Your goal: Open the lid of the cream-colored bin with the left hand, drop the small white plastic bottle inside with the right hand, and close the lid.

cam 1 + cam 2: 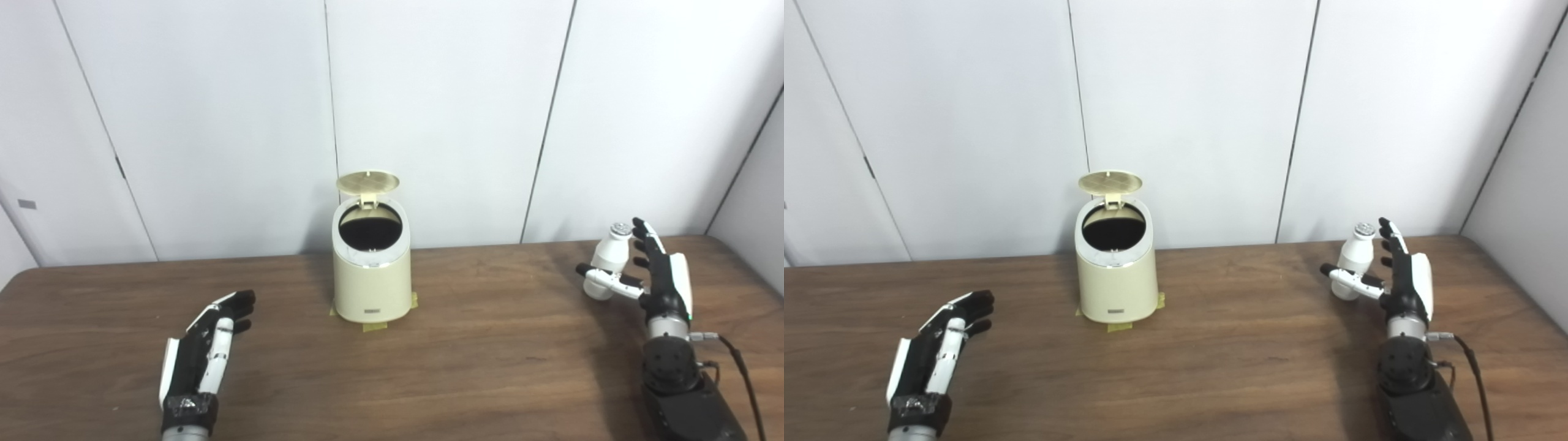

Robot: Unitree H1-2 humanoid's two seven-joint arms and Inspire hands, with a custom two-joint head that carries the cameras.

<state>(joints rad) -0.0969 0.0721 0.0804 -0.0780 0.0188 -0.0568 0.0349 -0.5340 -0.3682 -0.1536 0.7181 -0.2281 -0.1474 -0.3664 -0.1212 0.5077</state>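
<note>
The cream-colored bin (372,282) stands at the back middle of the wooden table (490,355). Its round lid (367,182) is tipped up on the rear hinge, and the dark inside shows. The small white plastic bottle (612,250) stands upright at the right of the table. My right hand (664,282) is open just to the bottle's right, fingers pointing forward and the thumb crossing in front of the bottle's lower part. My left hand (208,349) is open and holds nothing, low over the table to the front left of the bin.
Yellow tape (375,326) marks the bin's base on the table. White wall panels (429,122) rise right behind the bin. A black cable (741,367) runs along my right forearm. Bare wood lies between the bin and the bottle.
</note>
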